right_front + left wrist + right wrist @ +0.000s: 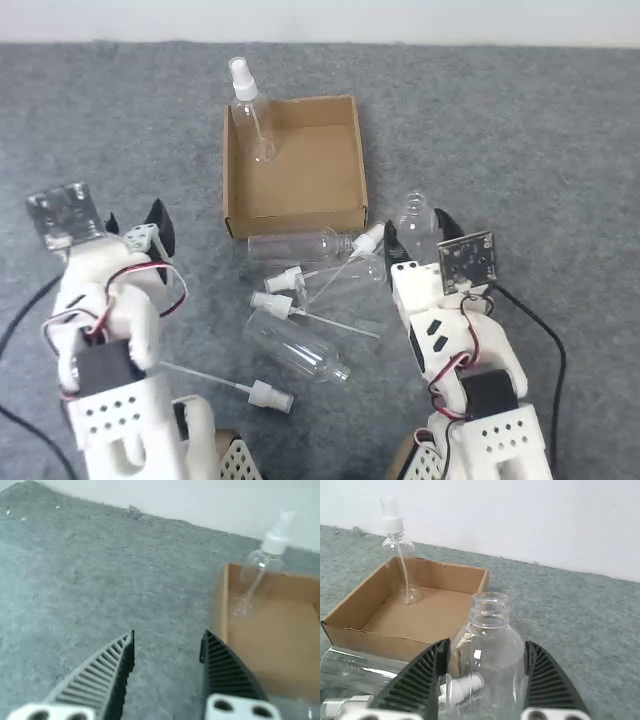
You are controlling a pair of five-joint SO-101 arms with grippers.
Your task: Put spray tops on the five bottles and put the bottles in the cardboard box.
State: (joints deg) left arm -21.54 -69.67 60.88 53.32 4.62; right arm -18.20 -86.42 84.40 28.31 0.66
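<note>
So the right pincer (486,647) is closed in around the uncapped bottle (490,620). Both jaws look pressed against its belly, though how hard it's being squeezed can't be told. That bottle is stood upright just off the front right corner of the cardboard box (300,222), with its mouth open upward. Right in front of the box, clear bottles and spray tops are heaped crosswise. One loose spray top (270,397) with a long tube is lying farther out in front of the box, toward the left arm. One finished bottle (252,115) is already leaned in the box's far left corner. The left pincer (168,636) is about half open with nothing in it, over the carpet left of the box.

For this step the held bottle should be kept dead vertical and gripped firmly, but not so hard that the thin plastic gets dented. A top is probably best picked up by its head so the tube hangs straight — and the tube tip should be fed into the mouth before anything gets pushed or twisted down.
</note>
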